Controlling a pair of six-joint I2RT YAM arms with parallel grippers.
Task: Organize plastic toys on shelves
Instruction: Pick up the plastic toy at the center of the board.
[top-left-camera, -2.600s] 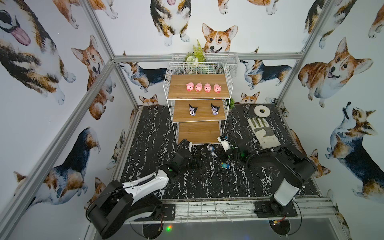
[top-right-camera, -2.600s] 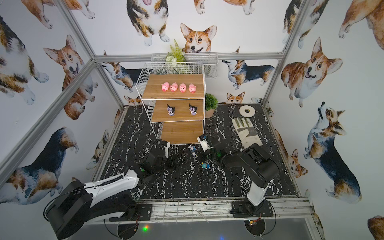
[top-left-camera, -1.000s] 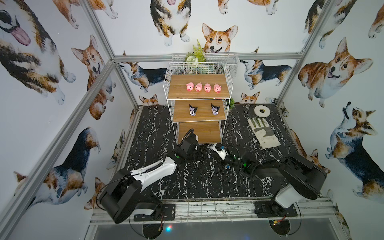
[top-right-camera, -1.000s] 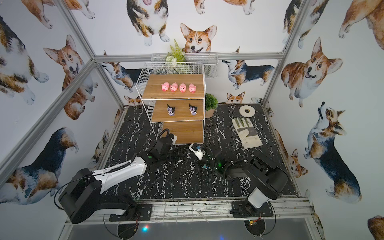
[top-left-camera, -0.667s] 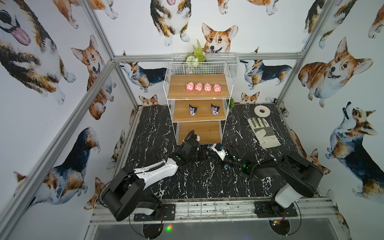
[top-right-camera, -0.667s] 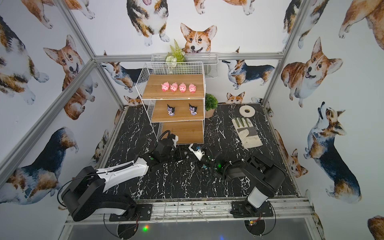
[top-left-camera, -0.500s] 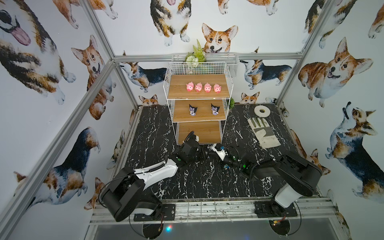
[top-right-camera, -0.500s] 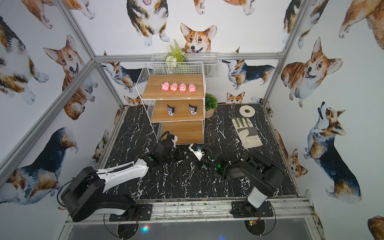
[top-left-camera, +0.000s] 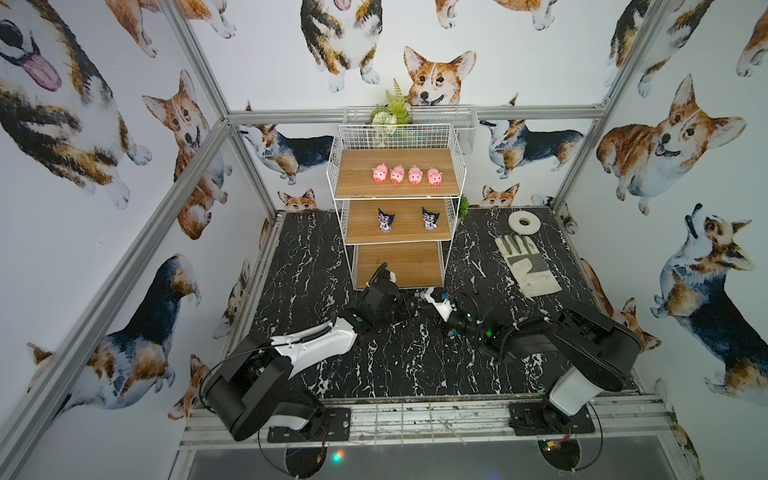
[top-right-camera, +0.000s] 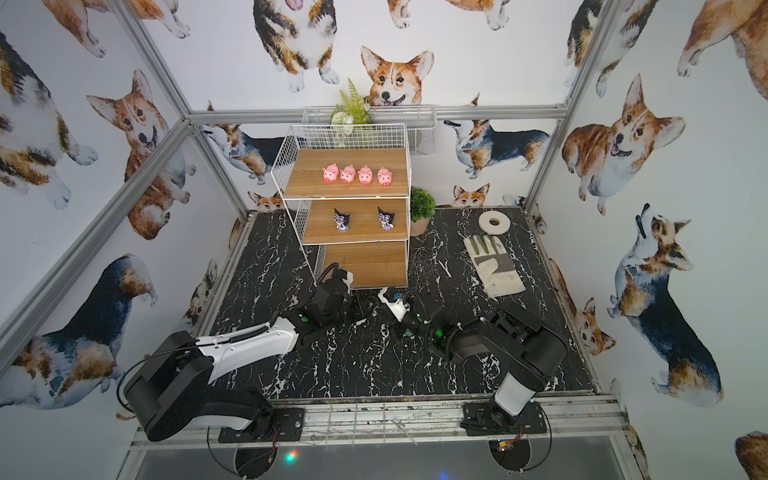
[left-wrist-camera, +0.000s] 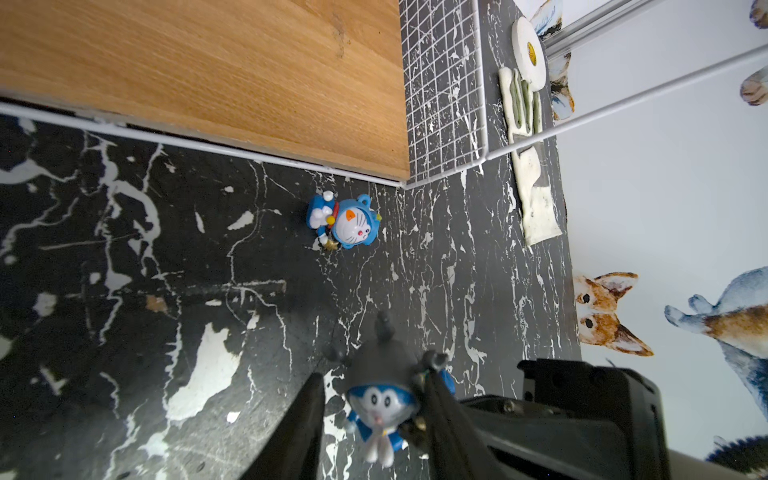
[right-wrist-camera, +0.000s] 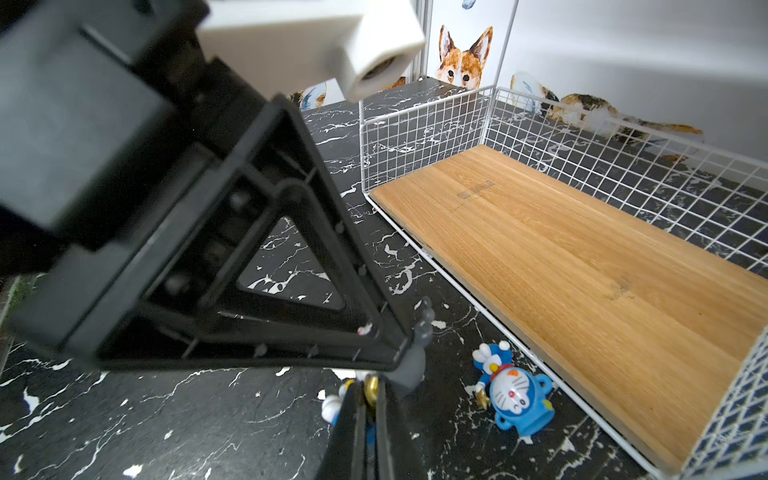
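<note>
Jaws: left gripper's (left-wrist-camera: 374, 370) stood spread round hatted cat figurine (left-wrist-camera: 380, 411), right gripper's (right-wrist-camera: 370, 384) pinched gold fitting (right-wrist-camera: 371, 390); likely light, slick, best gripped at head.

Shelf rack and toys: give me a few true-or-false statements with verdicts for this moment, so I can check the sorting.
1. Four pink pigs stand on the top shelf. True.
2. The middle shelf holds three black-and-purple figures. False: two.
3. The bottom shelf is bare. True.
4. The loose blue figure lies on the bottom shelf. False: it lies on the black marble surface, just off the shelf's front corner.
5. A second blue figure sits between the jaws of the left gripper. True.
</note>
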